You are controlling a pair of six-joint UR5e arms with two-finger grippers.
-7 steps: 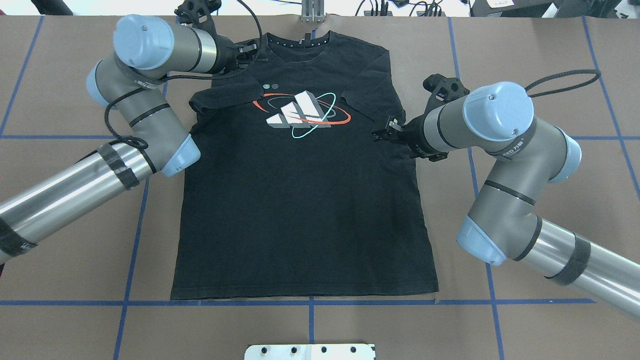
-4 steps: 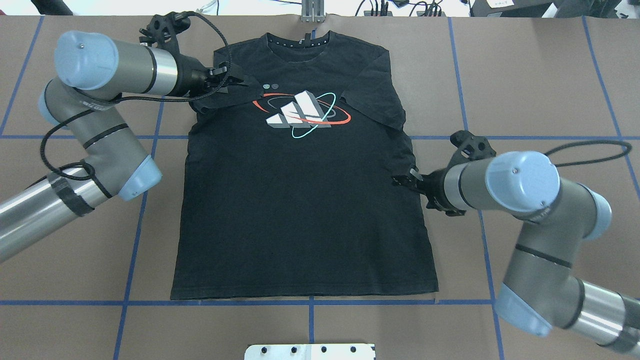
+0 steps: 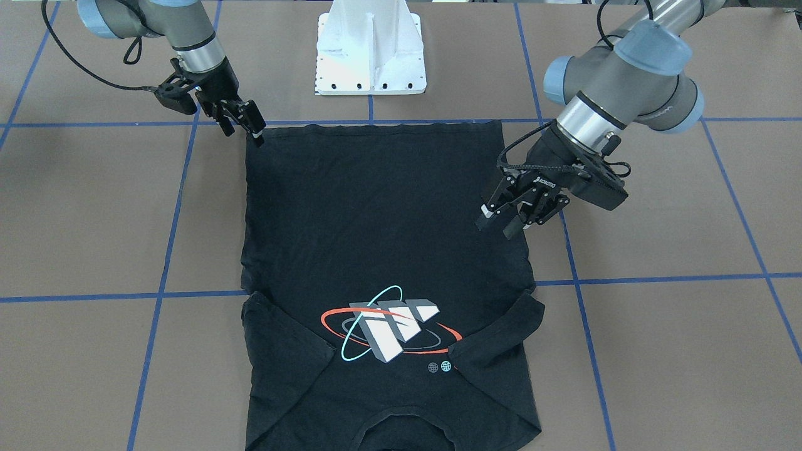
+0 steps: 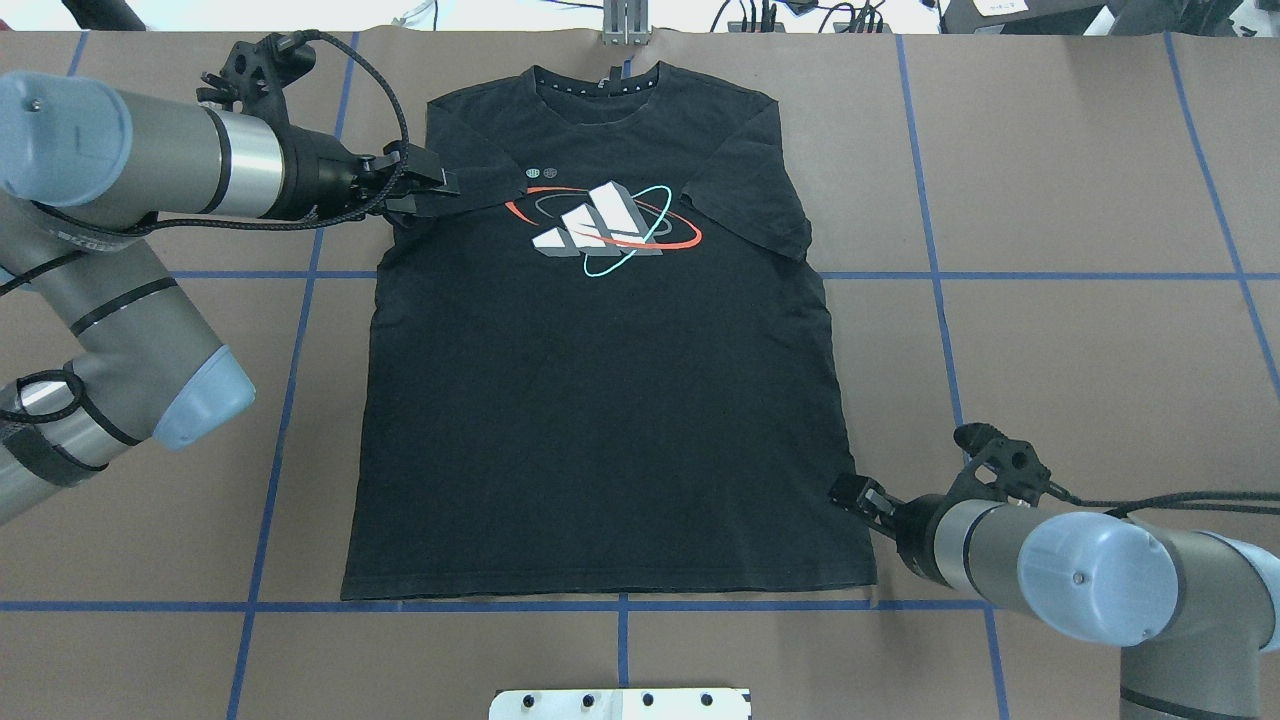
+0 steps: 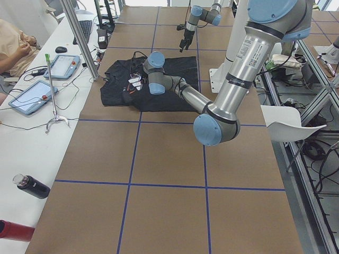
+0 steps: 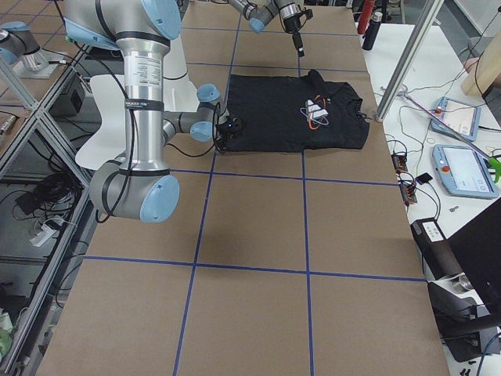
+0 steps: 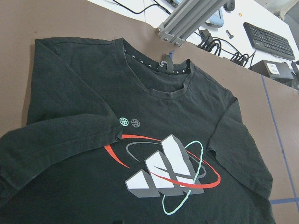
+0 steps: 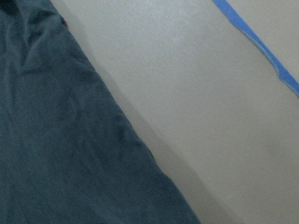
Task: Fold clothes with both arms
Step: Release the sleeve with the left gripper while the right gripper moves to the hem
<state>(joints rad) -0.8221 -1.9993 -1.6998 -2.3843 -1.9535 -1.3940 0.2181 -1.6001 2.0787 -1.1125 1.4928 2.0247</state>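
Starting nearest our base, our right gripper (image 4: 852, 493) sits low at the T-shirt's (image 4: 600, 420) 5 o'clock hem corner, jaws wide apart and empty. Farther out, at 10 o'clock, our left gripper (image 4: 432, 195) hovers wide over the tucked sleeve (image 4: 485, 190). The shirt lies flat mid-table (image 4: 1050, 350). We judge both pinches should catch the side edges evenly before lifting.

Left gripper (image 3: 498, 225), jaws parted, points steeply downward from a bent wrist; right gripper (image 3: 243, 131), jaws also parted, angles down low.
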